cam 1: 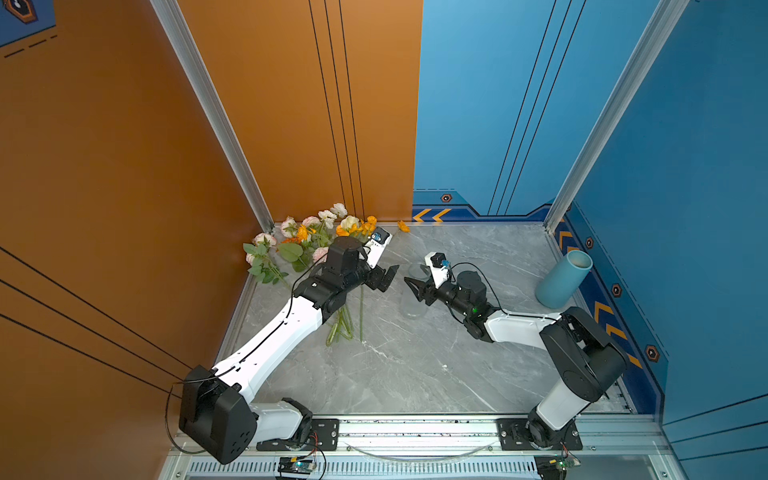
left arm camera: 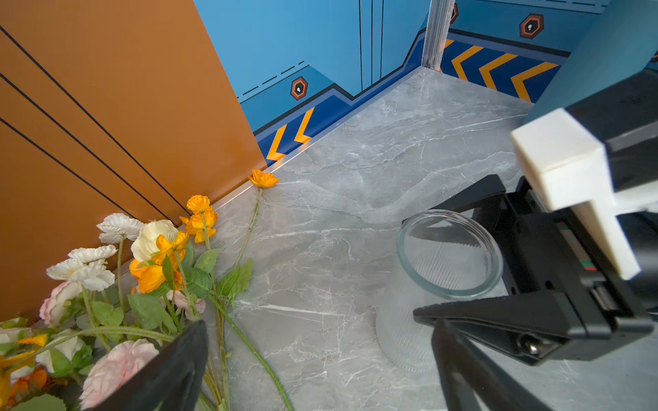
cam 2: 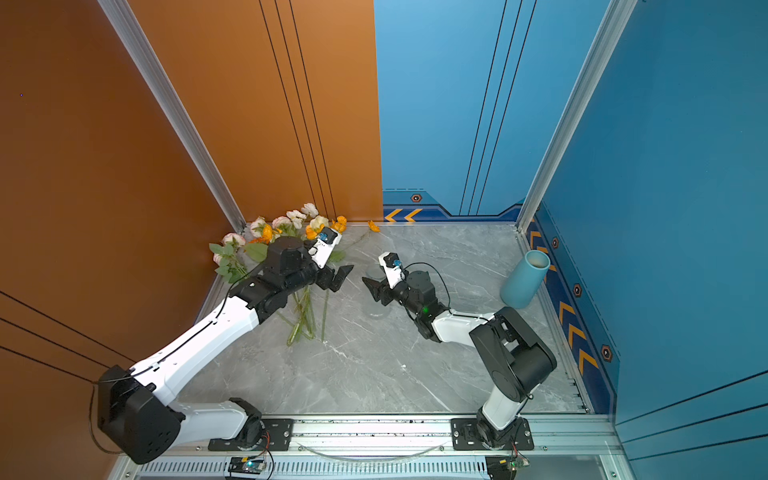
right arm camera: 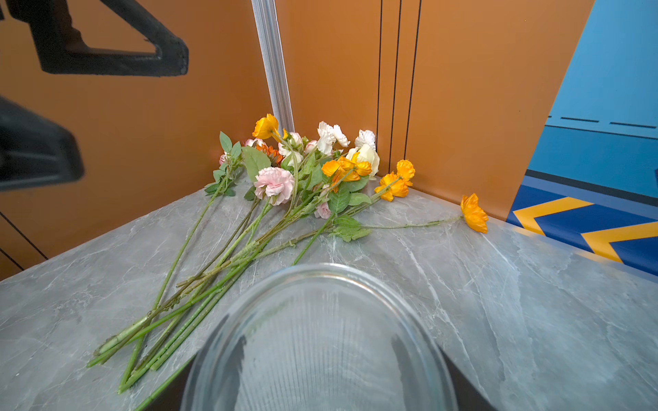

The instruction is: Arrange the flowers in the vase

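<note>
The flowers (right arm camera: 274, 182) lie in a loose fan in the far left corner of the counter (cam 1: 415, 365), blooms against the orange wall and cut ends pointing toward the middle. A lone orange bloom (right arm camera: 473, 213) lies off to one side on its own long stalk. The clear ribbed vase (left arm camera: 402, 327) sits mid-counter, just beside the stem ends. The right gripper (cam 1: 413, 291) is clamped around it, one finger on each side of the glass. The left gripper (cam 1: 384, 279) hangs above the stems with its jaws spread wide and nothing between them.

The step in hand looks like the first pick — no flower is in the vase yet. It is best to go for one stalk rather than the tangle. The outermost stem (cam 1: 361, 311) lies slightly apart from the rest and closest to the glass, so it should lift away cleanly. The gripper should come down with a finger on either side of it and pinch around mid-length, leaving enough free stalk below the grip to steer the cut end into the mouth. The stems cross each other, so a slow lift lets neighbours slide off instead of being dragged along. The right arm's job is simply to steady the glass — a firm hold matters, since a stem nudging the rim could tip it.
</note>
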You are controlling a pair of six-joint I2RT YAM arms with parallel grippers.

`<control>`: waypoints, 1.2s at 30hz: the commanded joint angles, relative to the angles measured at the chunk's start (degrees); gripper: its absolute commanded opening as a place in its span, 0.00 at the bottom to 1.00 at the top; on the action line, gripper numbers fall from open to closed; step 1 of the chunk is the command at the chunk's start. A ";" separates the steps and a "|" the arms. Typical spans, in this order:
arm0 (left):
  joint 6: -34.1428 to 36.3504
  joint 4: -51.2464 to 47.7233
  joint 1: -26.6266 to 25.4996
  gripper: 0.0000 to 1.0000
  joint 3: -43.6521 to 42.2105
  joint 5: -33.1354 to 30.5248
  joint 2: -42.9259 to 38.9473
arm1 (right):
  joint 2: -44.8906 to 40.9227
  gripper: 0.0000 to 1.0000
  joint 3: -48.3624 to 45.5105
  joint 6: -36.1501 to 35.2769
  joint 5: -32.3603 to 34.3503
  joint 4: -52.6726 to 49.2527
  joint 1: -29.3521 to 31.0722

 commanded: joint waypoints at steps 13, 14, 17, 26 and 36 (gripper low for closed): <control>-11.96 -5.17 9.99 0.99 5.85 3.20 7.06 | -0.65 0.58 4.30 -6.83 6.34 -5.44 3.91; -12.63 -5.25 11.00 1.00 6.12 3.95 7.53 | -0.59 0.58 4.25 -6.72 6.37 -5.60 3.87; -13.33 -4.86 12.54 1.00 6.05 4.13 7.76 | -0.63 0.68 4.29 -6.69 6.17 -6.71 3.60; -14.87 -7.99 13.40 0.99 7.70 -1.20 10.19 | -1.17 0.91 3.59 -6.56 7.23 -8.16 3.26; -20.91 -18.44 18.96 0.71 14.57 -7.86 19.45 | -8.90 1.00 -1.90 -8.00 8.04 -16.79 3.24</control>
